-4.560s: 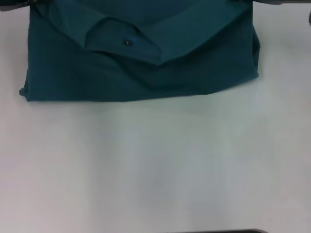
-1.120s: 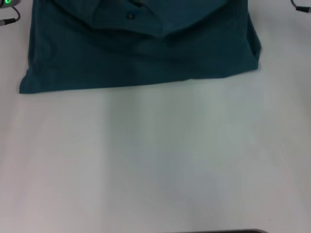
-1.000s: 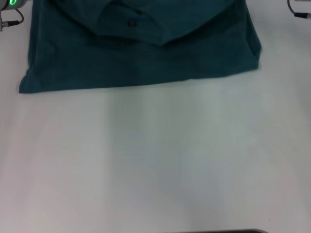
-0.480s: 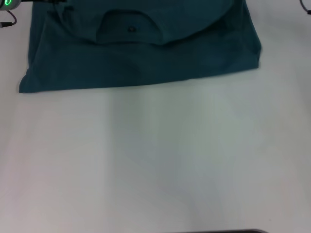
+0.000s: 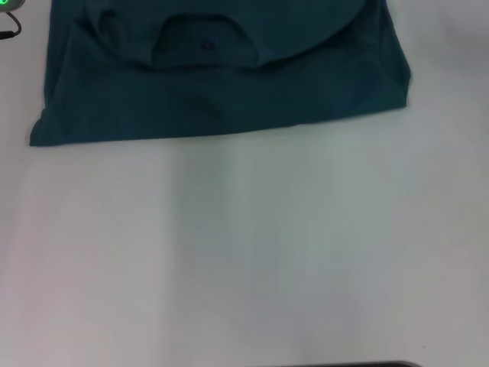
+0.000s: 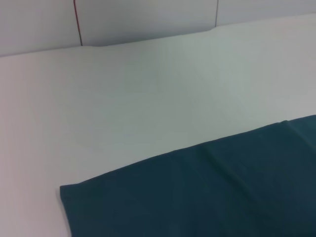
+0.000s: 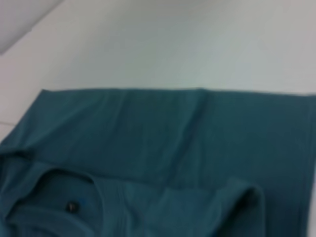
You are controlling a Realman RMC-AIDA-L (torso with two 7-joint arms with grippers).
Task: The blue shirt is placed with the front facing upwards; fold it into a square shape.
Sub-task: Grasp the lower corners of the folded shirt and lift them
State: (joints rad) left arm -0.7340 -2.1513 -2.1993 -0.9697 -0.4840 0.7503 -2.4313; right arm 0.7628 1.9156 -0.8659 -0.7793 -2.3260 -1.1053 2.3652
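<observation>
One garment is in play: the blue shirt [image 5: 221, 92], lying at the far side of the white counter [image 5: 244, 260], already doubled into a broad band. Its long axis runs left to right across the head view, with a straight folded edge toward the robot and the round collar [image 5: 205, 52] with its small dark neck label [image 5: 206, 45] on the upper layer, near the far edge. The near left corner [image 5: 34, 139] juts out slightly.

Judging by the soft creases and the way the layers sag into each other, the cloth is light, limp cotton that will drape and slide layer over layer, not hold a shape; it is not fragile. Sensible holds would be the two end corners, pinching all layers together so the stack does not shear.

Neither gripper shows in any view, so I cannot tell whether either is apart or together; only a green light [image 5: 4, 4] on the left arm peeks in at the far left.
</observation>
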